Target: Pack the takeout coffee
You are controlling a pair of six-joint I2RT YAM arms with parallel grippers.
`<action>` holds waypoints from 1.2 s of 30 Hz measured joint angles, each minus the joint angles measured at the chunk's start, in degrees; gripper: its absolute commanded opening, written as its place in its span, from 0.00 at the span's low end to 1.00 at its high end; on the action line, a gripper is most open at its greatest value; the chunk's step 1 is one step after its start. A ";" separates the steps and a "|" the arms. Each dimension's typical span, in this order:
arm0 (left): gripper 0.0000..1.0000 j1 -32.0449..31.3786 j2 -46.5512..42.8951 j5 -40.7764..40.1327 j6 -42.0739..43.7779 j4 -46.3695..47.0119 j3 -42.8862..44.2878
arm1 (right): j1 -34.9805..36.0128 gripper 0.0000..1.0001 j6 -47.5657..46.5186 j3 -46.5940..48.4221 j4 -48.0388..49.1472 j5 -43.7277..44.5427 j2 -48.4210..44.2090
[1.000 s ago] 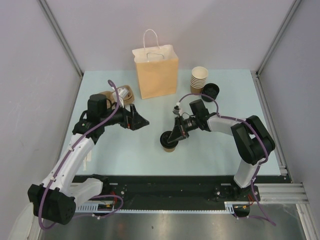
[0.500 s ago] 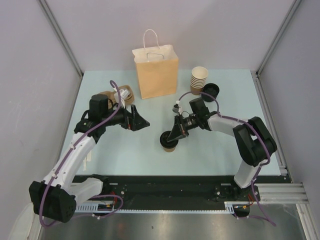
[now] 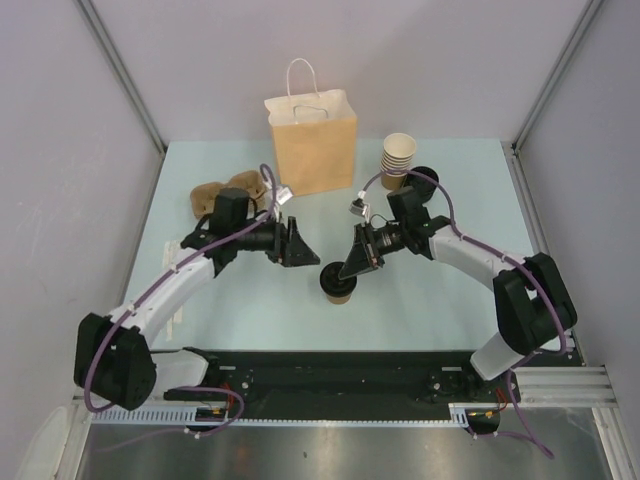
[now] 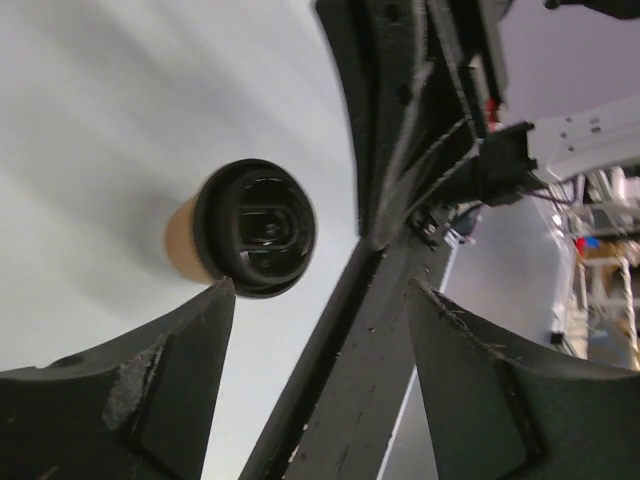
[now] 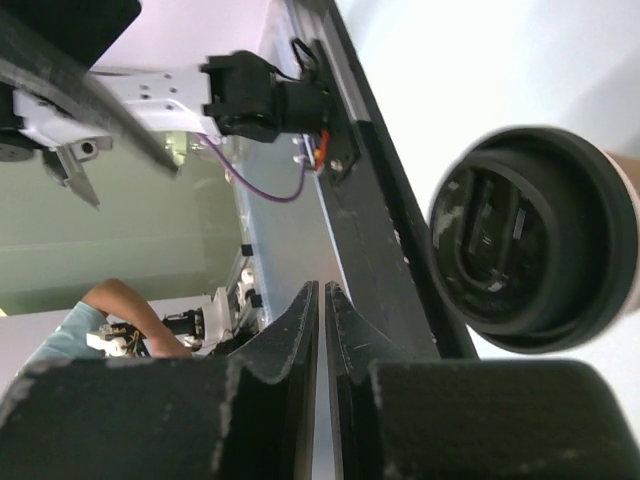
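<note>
The takeout coffee (image 3: 338, 285), a small kraft cup with a black lid, stands upright on the table's front middle. It shows in the left wrist view (image 4: 255, 228) and, close up, in the right wrist view (image 5: 535, 250). My left gripper (image 3: 305, 256) is open and empty, just left of the cup; in its wrist view (image 4: 320, 287) the cup lies beyond the left fingertip. My right gripper (image 3: 348, 270) is shut and empty, its tip just above the cup's right rim; in its wrist view (image 5: 322, 288) the lid sits beside the shut fingers. The paper bag (image 3: 312, 145) stands open at the back.
A stack of lidless tan cups (image 3: 397, 160) and loose black lids (image 3: 425, 181) stand right of the bag. Brown cup carriers (image 3: 225, 192) lie at the back left. Grey walls close in the table on both sides.
My left arm has swung right and forward, bringing its open gripper close to the cup. My right arm has stretched out; its shut gripper stays by the cup. The cup has not moved.
</note>
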 measured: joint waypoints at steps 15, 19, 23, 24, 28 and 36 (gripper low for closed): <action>0.61 -7.50 9.35 3.96 -5.57 7.74 -0.22 | -1.40 0.09 -3.89 0.00 -4.52 0.63 10.01; 0.61 -8.87 10.49 4.02 -5.97 8.59 -0.22 | -1.92 0.09 -3.54 0.02 -4.57 -0.85 10.84; 0.61 -9.29 12.13 4.09 -6.67 9.07 -0.22 | -2.23 0.08 -3.41 0.57 -4.66 -2.32 12.26; 0.61 -9.33 12.59 4.07 -6.86 9.16 -0.22 | -2.36 0.08 -3.30 0.66 -4.72 -2.75 12.59; 0.59 -9.33 13.68 4.07 -7.48 9.62 -0.33 | -2.86 0.07 -2.84 0.90 -4.83 -4.50 13.88; 0.50 -9.49 16.09 5.99 -9.81 12.59 -0.33 | -3.50 0.06 -2.64 1.25 -4.83 -6.38 15.04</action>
